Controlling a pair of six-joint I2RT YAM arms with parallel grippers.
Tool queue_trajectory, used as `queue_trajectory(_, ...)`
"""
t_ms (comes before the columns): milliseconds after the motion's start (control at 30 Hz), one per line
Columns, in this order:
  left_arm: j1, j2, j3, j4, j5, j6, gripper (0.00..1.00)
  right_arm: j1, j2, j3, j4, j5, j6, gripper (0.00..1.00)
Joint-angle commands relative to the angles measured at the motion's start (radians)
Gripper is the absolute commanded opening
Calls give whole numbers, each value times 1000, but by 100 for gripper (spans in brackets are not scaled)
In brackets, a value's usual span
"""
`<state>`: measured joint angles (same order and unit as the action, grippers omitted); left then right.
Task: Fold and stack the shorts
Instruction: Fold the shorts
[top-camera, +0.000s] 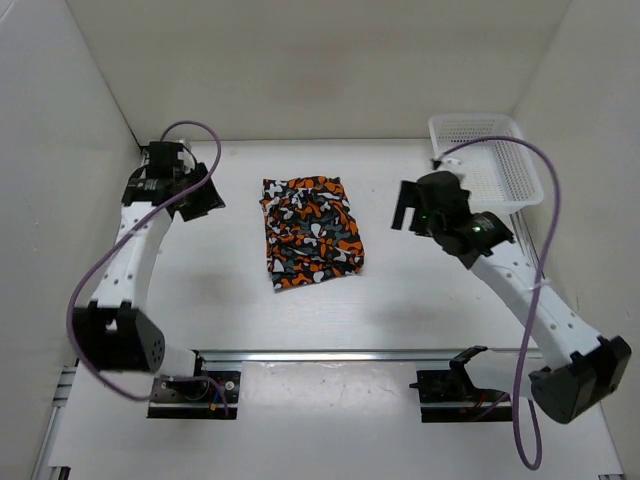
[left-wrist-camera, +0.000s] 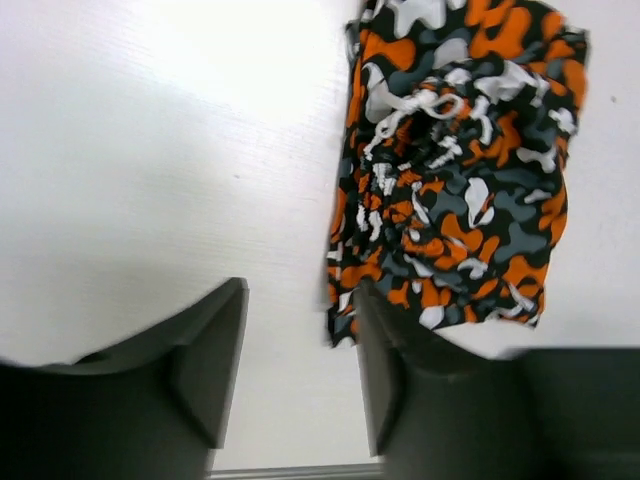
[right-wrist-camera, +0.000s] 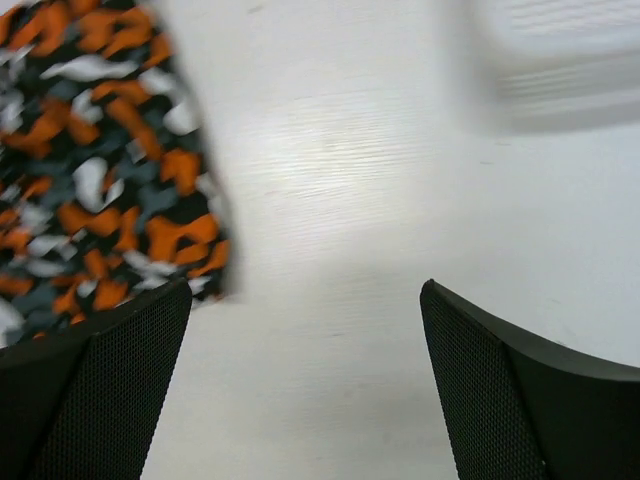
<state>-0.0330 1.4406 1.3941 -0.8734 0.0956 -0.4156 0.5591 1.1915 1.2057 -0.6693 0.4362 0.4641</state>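
The orange, black, grey and white camouflage-print fabric shorts (top-camera: 312, 232) lie flat on the white table (top-camera: 230, 300), between the two grippers and touching neither. The left gripper (top-camera: 207, 197) and right gripper (top-camera: 404, 214) hover beside them, jaws spread and empty (both wrists angled toward the garment).

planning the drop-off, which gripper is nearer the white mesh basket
Right. The right gripper hangs beside the white mesh basket; the left gripper is beyond the shorts, on the opposite side.
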Motion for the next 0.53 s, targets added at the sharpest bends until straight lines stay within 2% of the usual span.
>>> queue_trajectory(0, -2, -207, 0, -32, -59, 24, 70, -92, -64, -18, -134, 222, 50, 100)
queue_trajectory(33, -2, -283, 0, -32, -59, 24, 80, -111, -73, -31, -168, 236, 50, 100)
queue_trajectory(67, -2, -320, 0, -32, -68, 24, 86, -126, -91, -31, -179, 236, 50, 100)
queue_trajectory(133, -2, -393, -10, -50, -80, 24, 89, -171, -112, -54, -203, 253, 59, 100)
queue_trajectory(300, -2, -635, -30, -68, -218, -11, 89, -232, -174, -75, -214, 263, 59, 100)
queue_trajectory(367, -2, -718, -41, -68, -247, -11, 94, -232, -197, -86, -214, 263, 59, 100)
queue_trajectory(433, -2, -758, -52, -78, -298, -20, 99, -242, -198, -86, -214, 263, 59, 100)
queue_trajectory(500, -2, -782, -61, -101, -326, -29, 99, -251, -198, -86, -214, 263, 59, 100)
